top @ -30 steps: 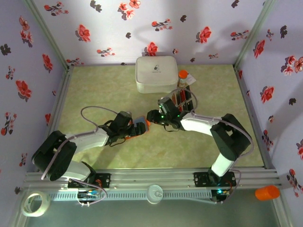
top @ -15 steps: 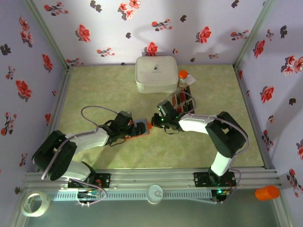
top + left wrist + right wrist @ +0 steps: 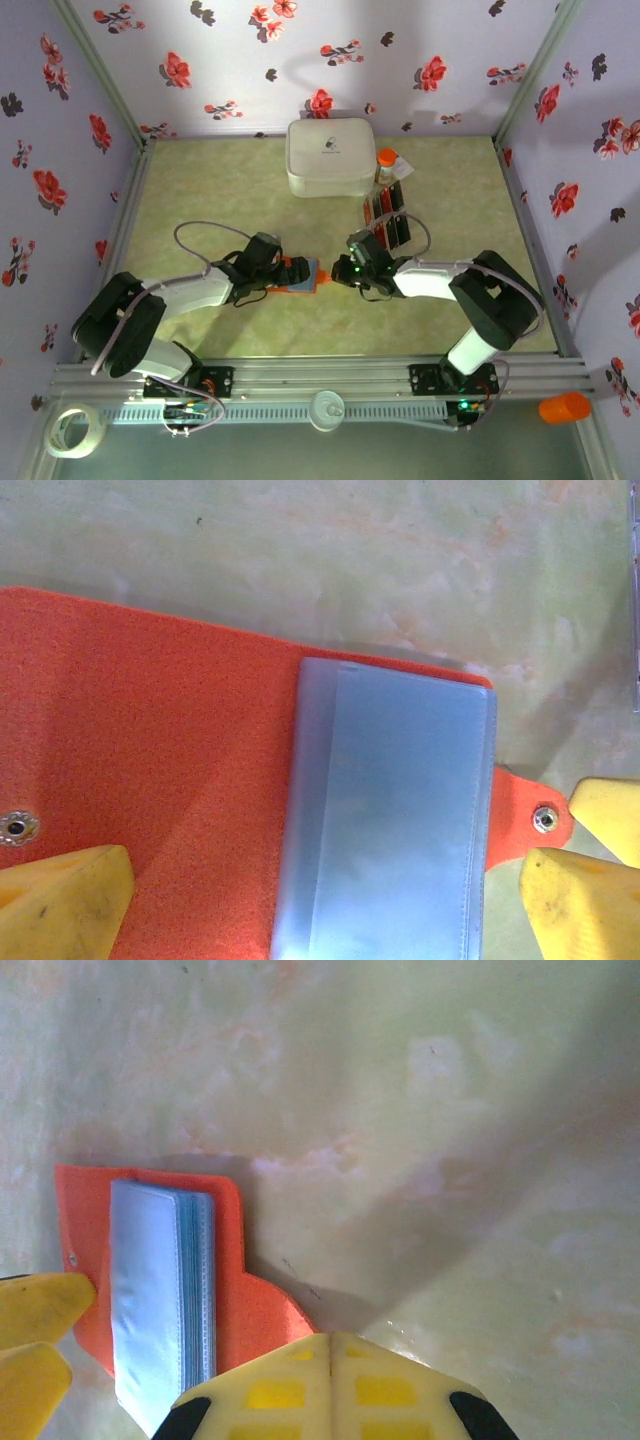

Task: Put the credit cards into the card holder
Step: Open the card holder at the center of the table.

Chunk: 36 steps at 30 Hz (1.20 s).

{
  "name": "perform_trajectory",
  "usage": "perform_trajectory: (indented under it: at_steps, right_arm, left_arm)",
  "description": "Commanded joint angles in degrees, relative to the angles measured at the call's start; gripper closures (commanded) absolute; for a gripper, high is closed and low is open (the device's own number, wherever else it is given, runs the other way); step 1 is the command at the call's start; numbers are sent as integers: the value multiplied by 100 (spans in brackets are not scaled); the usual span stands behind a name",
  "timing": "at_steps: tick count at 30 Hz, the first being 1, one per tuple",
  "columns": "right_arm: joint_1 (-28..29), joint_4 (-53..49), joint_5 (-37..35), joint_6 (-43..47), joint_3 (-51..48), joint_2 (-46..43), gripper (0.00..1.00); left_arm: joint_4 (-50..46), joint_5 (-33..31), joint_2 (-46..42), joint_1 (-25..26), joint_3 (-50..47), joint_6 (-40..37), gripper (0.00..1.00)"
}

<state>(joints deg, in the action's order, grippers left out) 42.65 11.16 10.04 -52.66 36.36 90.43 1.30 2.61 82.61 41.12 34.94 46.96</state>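
The right hand (image 3: 345,272) is fully closed with nothing visible between its fingers. In its wrist view the pressed-together tips sit at the edge of the snap tab (image 3: 540,818) of the card holder (image 3: 303,276); I cannot tell whether they touch it. The left hand (image 3: 282,272) is spread wide and grips nothing. One of its fingers (image 3: 60,905) hangs over the orange flap and the other is off the far side, just beyond the tab, so the hand straddles the holder.

The holder lies open and flat on the tabletop (image 3: 220,200), at 3 o'clock from the left hand and 9 o'clock from the right. Its blue-grey plastic sleeves (image 3: 390,810) face up. The credit cards (image 3: 390,225), red and black, lie grouped at about 1 o'clock from the right hand, apart from the holder. I see none in a sleeve. Farther out, at 12 o'clock, stands a white case (image 3: 330,157).

The holder looks ready, but the step in hand is probably still work on the holder itself. To fetch a first card well after that, the right hand should open before it reaches and single out one card by an edge, since thin cards lying flat are hard to pinch. It should then bring the card in low and in line with a sleeve mouth. Meanwhile the left hand should pin the orange flap so the holder does not slide.
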Motion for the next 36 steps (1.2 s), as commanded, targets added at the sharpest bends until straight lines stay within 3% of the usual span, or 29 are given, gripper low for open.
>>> perform_trajectory:
  at_steps: [1, 7, 11, 15, 23, 36]
  right_arm:
    - [27, 97, -197, -123, -112, -149, 100]
    - [-133, -79, -49, 95, 78, 42, 100]
    - [-144, -297, -32, 157, 262, -75, 85]
    - [-143, -698, -131, 289, 549, -333, 83]
    - [-136, -1112, 99, 343, 1357, -135, 89]
    - [186, -671, 430, -233, 2107, 1287, 97]
  left_arm:
    - [-87, 21, 53, 18, 18, -32, 0]
    - [17, 22, 41, 89, -79, 66, 0]
    - [113, 24, 32, 106, -174, 117, 0]
    - [233, 27, 12, 124, -277, 190, 0]
    - [390, 15, 10, 169, -413, 291, 0]
    - [358, -126, -150, 212, -484, 362, 0]
